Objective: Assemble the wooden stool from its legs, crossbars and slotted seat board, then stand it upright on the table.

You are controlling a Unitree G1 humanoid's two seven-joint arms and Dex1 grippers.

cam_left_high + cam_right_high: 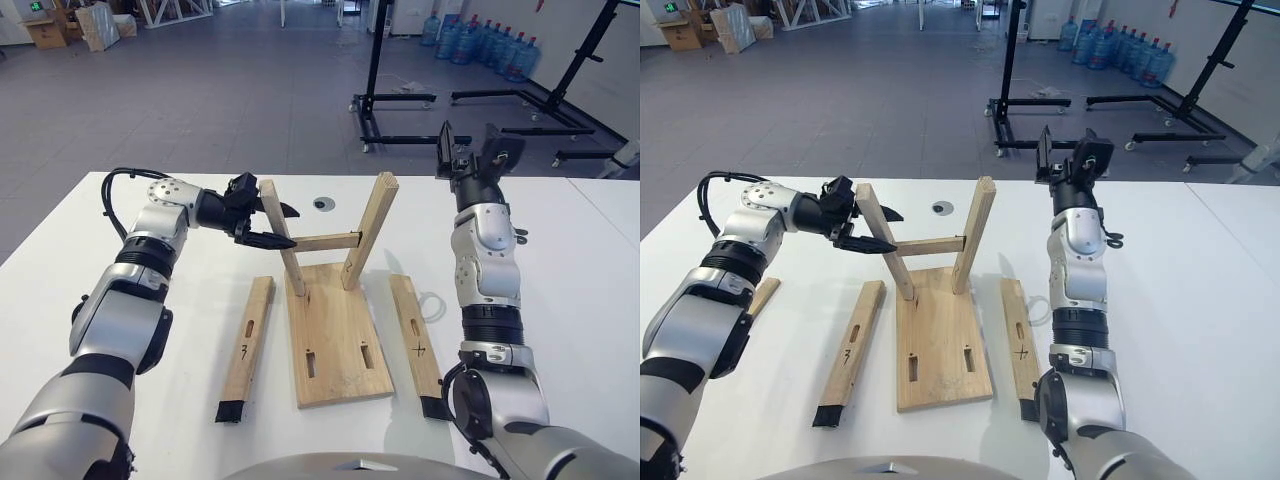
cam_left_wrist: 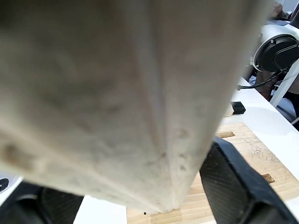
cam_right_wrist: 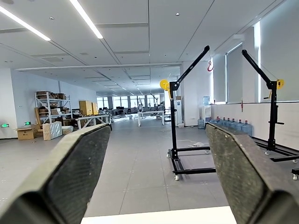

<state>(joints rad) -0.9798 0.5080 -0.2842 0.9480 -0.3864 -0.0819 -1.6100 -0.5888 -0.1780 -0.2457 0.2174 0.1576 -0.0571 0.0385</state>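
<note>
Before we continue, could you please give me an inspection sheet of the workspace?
Surface: white table.
Job's things: seat board flat; left upright leg, right upright leg stand in it, crossbar between; left loose leg, right loose leg flat alongside.
Grippers: left gripper opening around left upright leg; right gripper open, raised, empty.
Cables: black cable at left arm.
Surroundings: black frames, water bottles.

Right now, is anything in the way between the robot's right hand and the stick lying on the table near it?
Nothing visible is. The right gripper is open, up in the air. The loose leg lies flat on the table, right of the seat board, with nothing on it.
</note>
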